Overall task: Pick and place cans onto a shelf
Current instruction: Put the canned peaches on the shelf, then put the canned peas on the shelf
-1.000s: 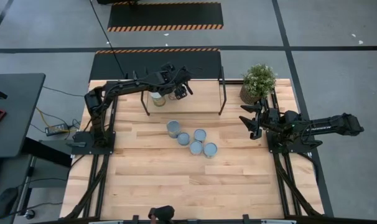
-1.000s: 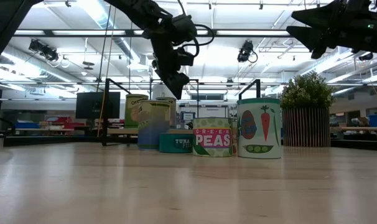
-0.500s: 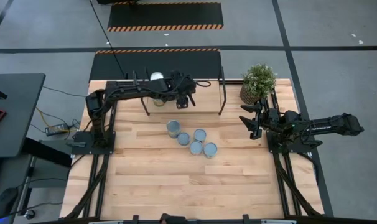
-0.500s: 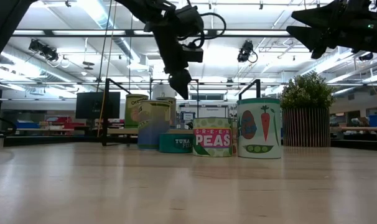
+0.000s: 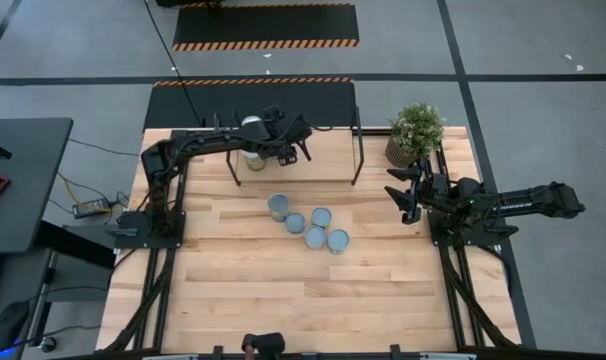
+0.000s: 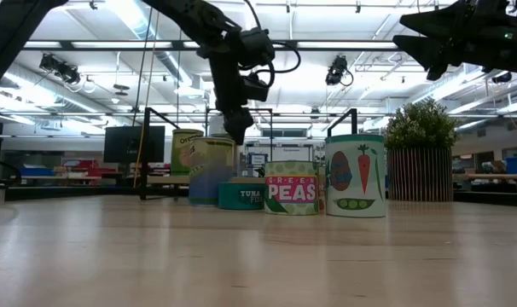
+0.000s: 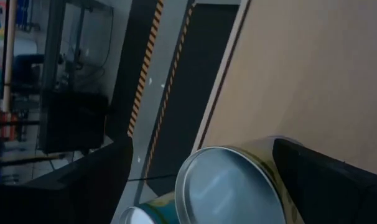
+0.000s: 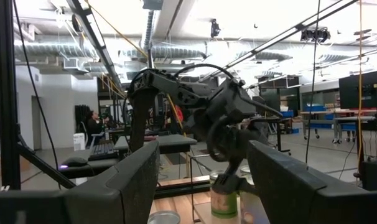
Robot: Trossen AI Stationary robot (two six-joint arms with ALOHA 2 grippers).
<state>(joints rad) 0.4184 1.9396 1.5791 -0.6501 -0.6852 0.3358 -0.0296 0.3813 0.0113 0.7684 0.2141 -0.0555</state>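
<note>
Top-down and table-level views of a light-wood tabletop (image 5: 283,290). The cans are small metal cylinders with silvery-grey round lids. 5 of them stand in a close cluster (image 5: 308,227) near the middle of the table; at table height their printed side labels show: a pale green-and-blue can (image 6: 210,171), a low teal can lettered TUNA (image 6: 241,194), a can lettered GREEN PEAS (image 6: 292,188), and a taller white can with pictured vegetables (image 6: 356,175). 2 more cans (image 5: 253,140) stand on the shelf (image 5: 328,160), a low light-wood board on a thin black metal frame with upright posts, at the table's far edge; one is partly covered by the arm.

The left gripper (image 5: 286,148) hangs over the shelf just beside these 2 cans, its fingers spread wide and holding nothing; its wrist camera looks down on one lid (image 7: 229,185) between the dark fingers (image 7: 325,180). The right gripper (image 5: 401,192) waits above the table's right edge, well apart from the cans, fingers partly open and empty. 1 potted green plant in a ribbed tan pot (image 5: 415,130) stands at the far right corner.
</note>
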